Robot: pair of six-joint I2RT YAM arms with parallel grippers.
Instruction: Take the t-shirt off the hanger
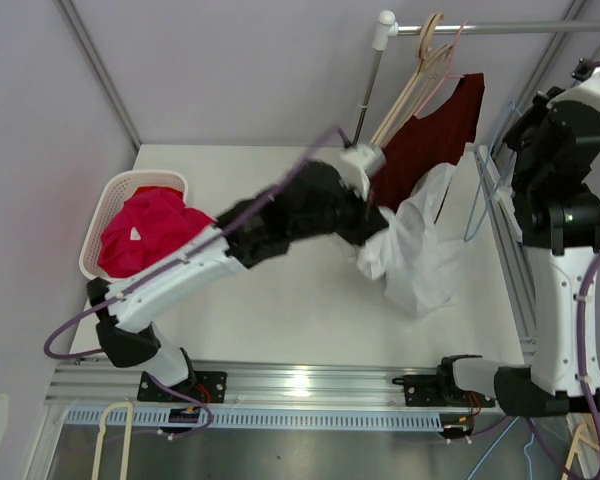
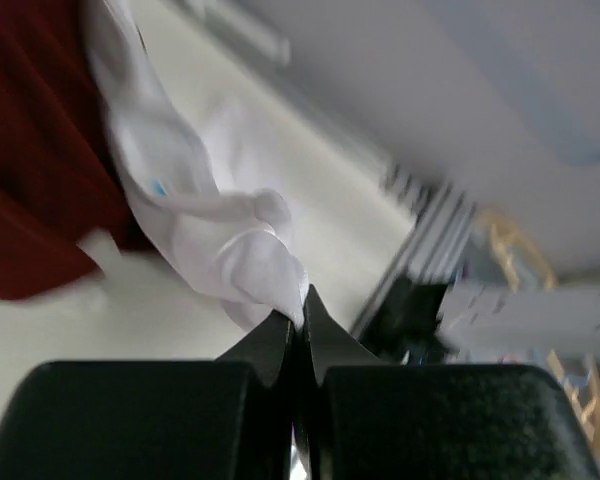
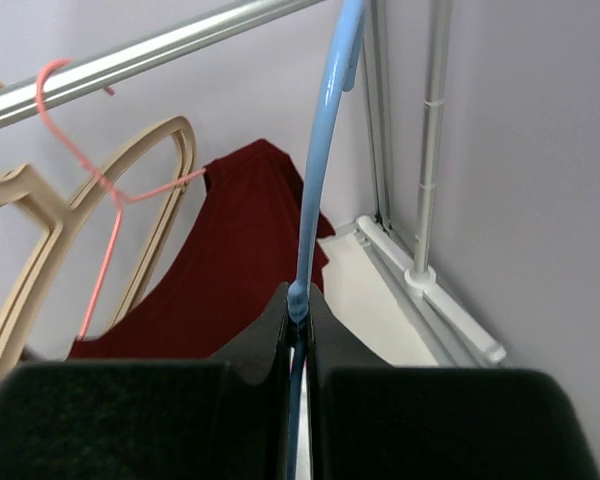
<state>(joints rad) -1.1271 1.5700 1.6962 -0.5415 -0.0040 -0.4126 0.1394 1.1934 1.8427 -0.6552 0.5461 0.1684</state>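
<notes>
A white t-shirt [image 1: 420,250] hangs from my left gripper above the table, its upper part still rising toward a thin blue hanger [image 1: 477,200] at the right. My left gripper [image 1: 372,225] is shut on a fold of the white t-shirt [image 2: 242,250], pinched at the fingertips [image 2: 302,302]. My right gripper [image 1: 520,120] is raised near the rail and shut on the blue hanger [image 3: 325,150], whose wire runs between its fingers [image 3: 298,308]. How much of the shirt is still on the hanger is hidden.
A dark red t-shirt [image 1: 430,140] hangs on a pink hanger [image 3: 100,180] from the metal rail [image 1: 500,28], beside wooden hangers [image 1: 415,80]. A white basket [image 1: 130,182] holding a red garment [image 1: 145,232] stands at the table's left. The rack's post [image 3: 425,150] stands at the right.
</notes>
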